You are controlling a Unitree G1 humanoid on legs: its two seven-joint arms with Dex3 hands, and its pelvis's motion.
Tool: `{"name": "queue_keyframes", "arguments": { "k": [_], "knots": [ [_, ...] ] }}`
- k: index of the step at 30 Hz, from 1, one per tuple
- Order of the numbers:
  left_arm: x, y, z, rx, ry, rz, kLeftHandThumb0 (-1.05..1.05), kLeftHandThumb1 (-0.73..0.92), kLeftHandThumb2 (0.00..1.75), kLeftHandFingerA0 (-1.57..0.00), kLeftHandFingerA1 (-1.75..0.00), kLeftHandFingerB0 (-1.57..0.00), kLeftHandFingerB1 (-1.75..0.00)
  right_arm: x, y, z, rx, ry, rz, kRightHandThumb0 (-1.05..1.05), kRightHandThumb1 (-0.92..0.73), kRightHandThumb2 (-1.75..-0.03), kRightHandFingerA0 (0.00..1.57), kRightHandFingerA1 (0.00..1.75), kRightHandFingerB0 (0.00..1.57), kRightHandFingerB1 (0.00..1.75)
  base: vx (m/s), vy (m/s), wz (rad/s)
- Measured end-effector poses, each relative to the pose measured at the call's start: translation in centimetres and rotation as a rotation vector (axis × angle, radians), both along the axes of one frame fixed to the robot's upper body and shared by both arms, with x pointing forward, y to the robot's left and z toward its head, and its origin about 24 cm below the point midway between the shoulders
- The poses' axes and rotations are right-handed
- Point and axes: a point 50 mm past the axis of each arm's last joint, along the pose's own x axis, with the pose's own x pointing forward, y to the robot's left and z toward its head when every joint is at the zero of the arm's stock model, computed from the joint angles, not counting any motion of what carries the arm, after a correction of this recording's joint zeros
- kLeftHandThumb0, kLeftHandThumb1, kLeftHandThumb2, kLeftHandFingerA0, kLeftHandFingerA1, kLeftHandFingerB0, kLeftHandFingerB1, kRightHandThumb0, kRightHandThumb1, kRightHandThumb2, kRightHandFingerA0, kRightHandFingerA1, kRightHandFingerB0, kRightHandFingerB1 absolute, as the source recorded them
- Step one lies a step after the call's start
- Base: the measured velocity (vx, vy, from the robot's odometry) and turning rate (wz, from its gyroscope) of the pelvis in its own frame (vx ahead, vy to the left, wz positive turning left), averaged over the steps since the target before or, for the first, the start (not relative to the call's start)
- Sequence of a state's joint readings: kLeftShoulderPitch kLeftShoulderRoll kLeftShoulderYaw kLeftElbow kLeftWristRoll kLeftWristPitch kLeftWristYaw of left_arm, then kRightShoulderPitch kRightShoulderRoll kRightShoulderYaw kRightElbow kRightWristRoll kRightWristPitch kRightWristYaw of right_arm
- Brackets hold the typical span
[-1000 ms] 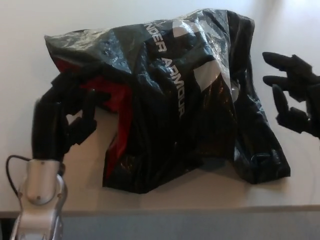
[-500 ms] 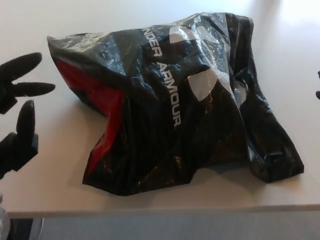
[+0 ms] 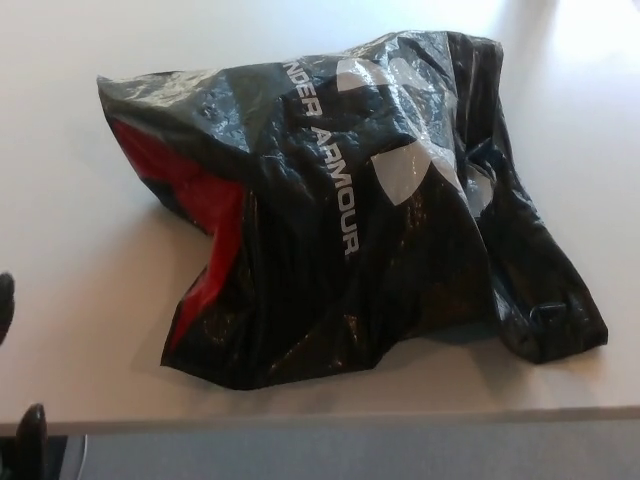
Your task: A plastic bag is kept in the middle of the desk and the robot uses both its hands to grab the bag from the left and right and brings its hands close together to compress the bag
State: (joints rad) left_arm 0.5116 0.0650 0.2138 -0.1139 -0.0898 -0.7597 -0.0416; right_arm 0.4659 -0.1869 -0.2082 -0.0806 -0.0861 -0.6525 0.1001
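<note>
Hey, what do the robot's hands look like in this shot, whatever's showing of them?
Very little shows. Only two rounded, matte black fingertips of the left hand poke in at the left edge. No cables or markings are visible. The right hand is out of view.

— What of the robot is showing?
— Only two black, rounded fingertips of the left hand [image 3: 6, 310], poking in left of the bag [image 3: 350, 200].
— Any markings showing?
— None; they're looking smooth, matte.
</note>
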Motion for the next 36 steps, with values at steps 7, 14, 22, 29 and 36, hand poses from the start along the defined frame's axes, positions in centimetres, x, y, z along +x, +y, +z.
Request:
{"name": "queue_keyframes", "arguments": {
  "k": [7,14,22,29,36],
  "knots": [
    [-3.1,0.8,-3.8,-0.023,0.163,0.036,-0.67,0.92,0.81,-0.01,-0.20,-0.12,-0.25,-1.5,-0.3,-1.7,-0.045,0.071,-0.014,-0.94,-0.86,-1.17,0.00,0.14,0.00,0.14,0.00,0.000,0.00],
    [-4.2,0.8,-5.0,-0.039,0.181,0.027,-0.72,0.91,0.79,-0.01,-0.22,-0.07,-0.24,-1.9,-0.1,-2.4,-0.097,0.062,-0.006,-0.99,-0.88,-1.16,0.00,0.08,0.00,0.08,0.00,0.000,0.00],
    [-4.3,0.8,-5.3,-0.046,0.123,0.008,-0.72,0.91,0.79,-0.04,-0.23,-0.09,-0.25,-1.9,0.3,-2.6,-0.125,0.028,0.014,-0.91,-0.86,-1.15,0.00,0.10,0.00,0.08,0.00,0.000,0.00],
    [-4.7,0.8,-5.2,-0.032,0.067,-0.012,-0.69,0.91,0.77,-0.06,-0.25,-0.11,-0.27,-1.9,0.6,-2.8,-0.127,0.003,0.027,-0.75,-0.92,-0.73,0.00,0.01,0.00,0.00,0.00,0.000,0.00],
    [-4.9,0.9,-4.9,-0.017,0.015,-0.030,-0.70,0.92,0.78,-0.06,-0.25,-0.12,-0.27,-2.0,0.8,-2.8,-0.133,-0.014,0.037,-0.84,-0.82,-1.15,0.00,0.18,0.00,0.15,0.00,0.000,0.00]
  ]
}}
